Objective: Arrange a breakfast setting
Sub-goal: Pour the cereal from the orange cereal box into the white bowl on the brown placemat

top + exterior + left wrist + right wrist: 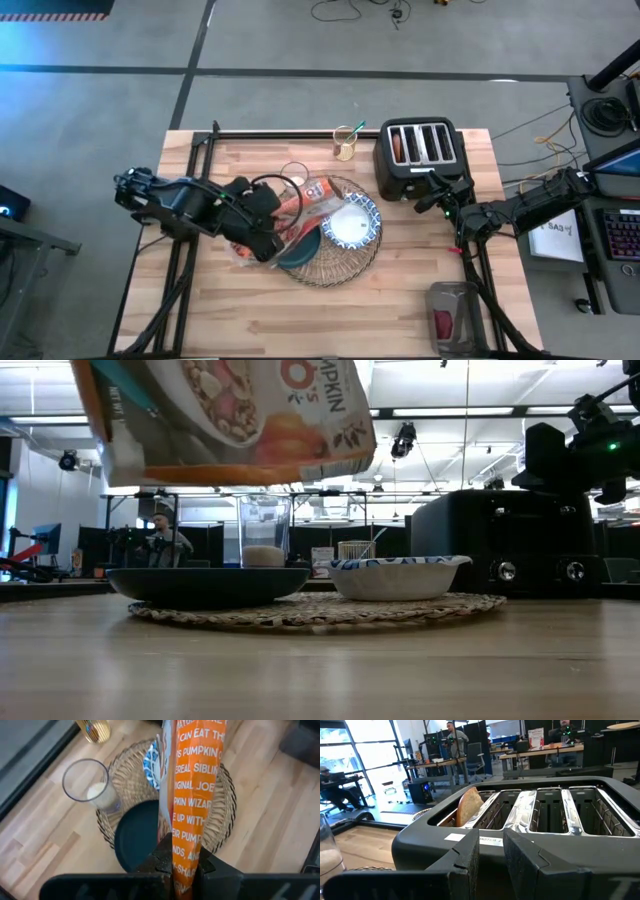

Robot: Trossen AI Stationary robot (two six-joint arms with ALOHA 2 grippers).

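A round tan woven placemat (345,262) lies mid-table. On it rest a dark teal plate (300,254) and a blue-and-white bowl (353,226). A clear glass (293,177) with a little white in its bottom stands at the mat's far left edge. A teal spoon stands in a gold cup at the far edge. My left gripper (262,240) is shut on an orange cereal bag (305,205) held over the plate and reaching toward the bowl. My right gripper (440,205) hovers empty beside the black toaster (418,155), its fingers a narrow gap apart. My left gripper pinches the cereal bag's narrow printed side at its near end (184,862) between its two fingers. The fingers come from the table's left, slanting down. The bag runs away from the fingers toward the bowl (151,762), lifted clear above the plate (205,582) and the glass (264,530).
The toaster holds a slice of bread (469,807) in one slot. A gold cup (345,143) with a teal spoon in it stands at the far edge. A clear container (452,318) sits at the near right corner. People sit at desks in the room behind.
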